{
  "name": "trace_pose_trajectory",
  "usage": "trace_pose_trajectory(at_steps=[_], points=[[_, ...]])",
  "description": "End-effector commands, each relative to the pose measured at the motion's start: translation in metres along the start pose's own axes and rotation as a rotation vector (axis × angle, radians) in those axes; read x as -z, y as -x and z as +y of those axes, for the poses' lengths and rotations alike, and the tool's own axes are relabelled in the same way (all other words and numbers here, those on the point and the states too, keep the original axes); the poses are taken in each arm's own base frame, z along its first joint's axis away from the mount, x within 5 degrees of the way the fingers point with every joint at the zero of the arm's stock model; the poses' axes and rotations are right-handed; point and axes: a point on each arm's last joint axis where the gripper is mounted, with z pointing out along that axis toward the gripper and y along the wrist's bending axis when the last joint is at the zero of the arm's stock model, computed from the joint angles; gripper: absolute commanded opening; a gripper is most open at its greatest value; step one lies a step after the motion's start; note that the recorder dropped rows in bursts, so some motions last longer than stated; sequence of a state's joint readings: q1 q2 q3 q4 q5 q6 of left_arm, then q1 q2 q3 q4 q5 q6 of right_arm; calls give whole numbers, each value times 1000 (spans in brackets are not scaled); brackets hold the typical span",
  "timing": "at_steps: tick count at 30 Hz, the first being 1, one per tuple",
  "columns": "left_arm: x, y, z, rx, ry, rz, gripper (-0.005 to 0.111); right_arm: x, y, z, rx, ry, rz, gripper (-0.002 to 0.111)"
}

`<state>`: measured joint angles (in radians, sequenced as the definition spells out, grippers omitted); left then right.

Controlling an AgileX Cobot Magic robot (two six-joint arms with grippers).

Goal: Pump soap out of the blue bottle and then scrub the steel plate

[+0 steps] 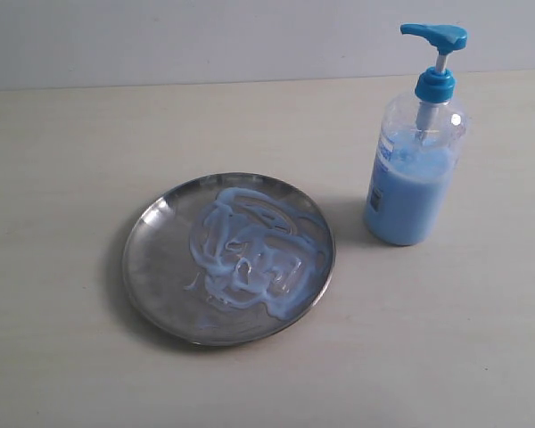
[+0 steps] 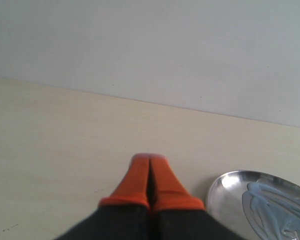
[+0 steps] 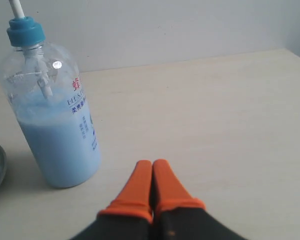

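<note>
Blue-capped clear plastic, your blue bottle [image 1: 415,169] stands upright on the counter [image 1: 446,339], long axis vertical. Its pump spout [image 1: 421,32] points toward the exterior view's left. It sits just right of the steel plate [image 1: 156,259], which is smeared with pale soap [image 1: 250,250]. Your left end effector [image 2: 150,165] and right end effector [image 3: 152,167] are pinched closed, holding nothing.

the steel plate [image 1: 156,259] is showing as shiny, mirror-like metal, with the soap [image 1: 245,250] lying on it creamy and opaque. the blue bottle [image 1: 415,169] is looking like clear glossy plastic, its pump head [image 1: 435,37] smooth plastic. the table [image 1: 62,143] is appearing matt, pale and faintly wood-grained.
</note>
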<state>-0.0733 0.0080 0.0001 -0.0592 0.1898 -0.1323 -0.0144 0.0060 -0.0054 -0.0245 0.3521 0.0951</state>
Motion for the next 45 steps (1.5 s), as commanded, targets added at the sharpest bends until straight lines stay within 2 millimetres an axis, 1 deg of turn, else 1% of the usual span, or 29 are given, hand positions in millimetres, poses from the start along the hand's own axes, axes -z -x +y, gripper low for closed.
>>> trace_pose_trajectory(at_steps=[1,45], points=[[0,1,0,-7,3,-9,0,0,0,-1,29,-9,-16,0],[0,1,0,-26,4,-8,0,0,1,-1,22,-8,-29,0]])
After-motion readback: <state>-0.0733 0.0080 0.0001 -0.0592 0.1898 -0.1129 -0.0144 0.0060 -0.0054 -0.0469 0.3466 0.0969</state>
